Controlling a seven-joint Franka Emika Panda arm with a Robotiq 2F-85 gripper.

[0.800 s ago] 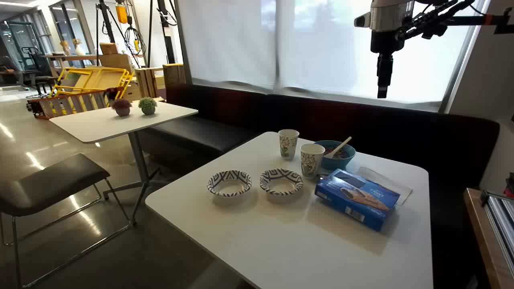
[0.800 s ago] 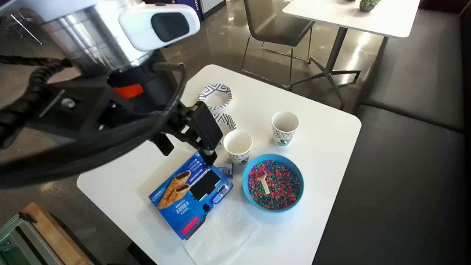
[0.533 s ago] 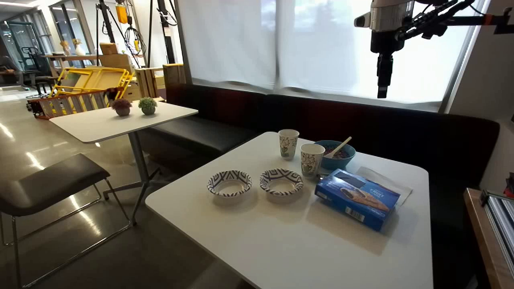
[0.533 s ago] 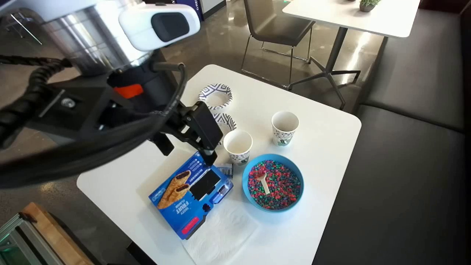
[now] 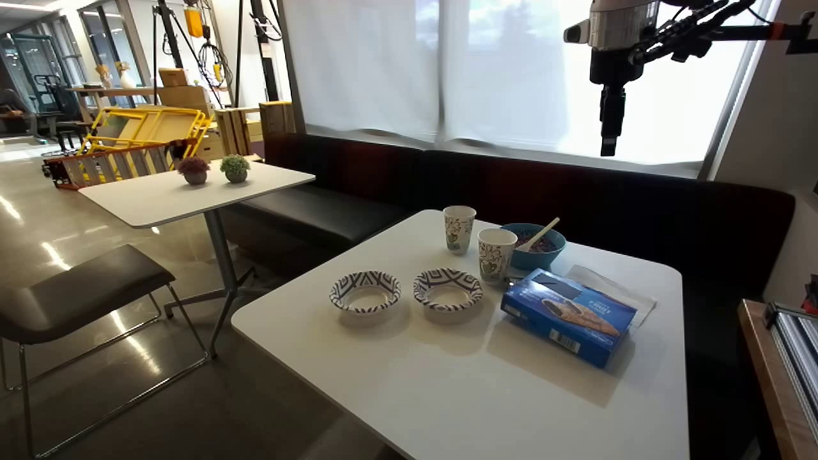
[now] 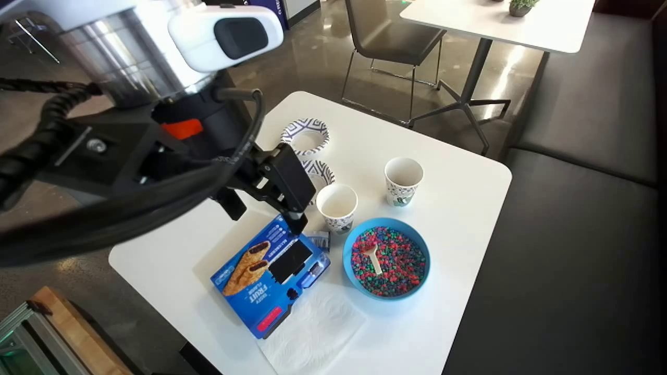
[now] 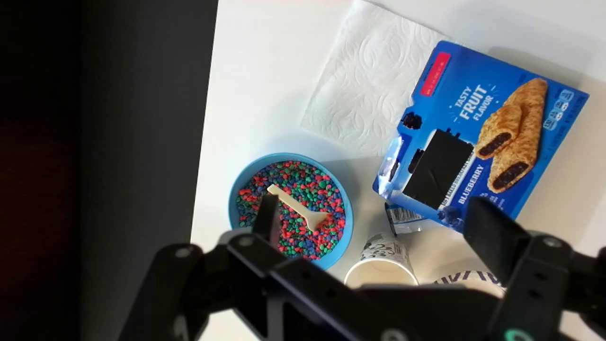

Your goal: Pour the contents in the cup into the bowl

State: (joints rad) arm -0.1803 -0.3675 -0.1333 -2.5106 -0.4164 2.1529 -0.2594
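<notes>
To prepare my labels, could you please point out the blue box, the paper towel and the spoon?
Blue box [image 7: 463,130], wrist view: printed top face.
Paper towel [image 7: 371,85], wrist view: visible middle.
Spoon [image 7: 293,203], wrist view: handle.

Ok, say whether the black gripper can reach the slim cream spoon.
Probably yes: the open gripper hangs higher, and the spoon slants up from the round blue bowl, its upper end uncovered.

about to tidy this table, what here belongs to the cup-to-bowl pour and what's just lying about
For the job:
gripper, open
one paper cup
another paper cup
one patterned bowl
another patterned bowl
(just one cup and bowl; can't tell which)

Apparently just lying about:
blue bowl of coloured bits
pale scoop
blue box
paper towel
small packet
</notes>
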